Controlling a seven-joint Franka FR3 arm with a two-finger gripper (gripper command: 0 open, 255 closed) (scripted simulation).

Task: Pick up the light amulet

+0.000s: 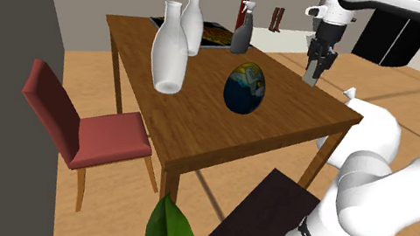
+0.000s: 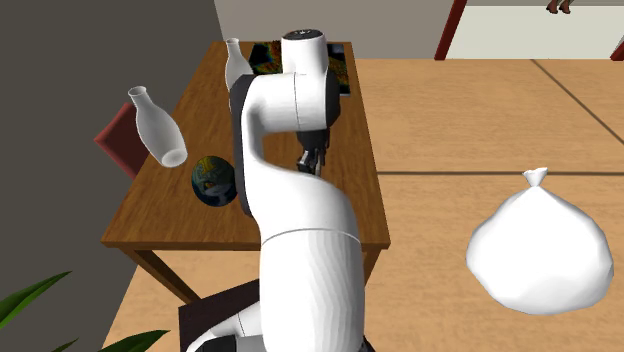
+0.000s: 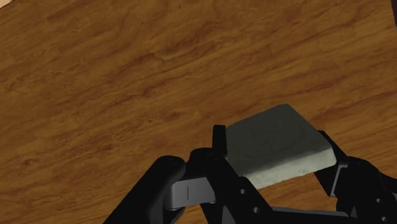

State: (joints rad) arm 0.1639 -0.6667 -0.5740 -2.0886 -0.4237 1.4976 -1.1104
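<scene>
Over the wooden table [image 1: 198,124], well apart from white vases [image 1: 170,52] and a dark egg [image 1: 246,86], the gripper [image 3: 273,145] clasps the pale amulet [image 3: 280,135].

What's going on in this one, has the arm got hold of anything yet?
The white arm's gripper is over the wooden table, near the edge on the shoulder view's right. In the wrist view its fingers clasp a pale grey square slab, the amulet, by two opposite sides. Whether the slab has cleared the tabletop is hard to tell. A globe-patterned egg stands apart from the gripper, nearer the table's middle.
</scene>
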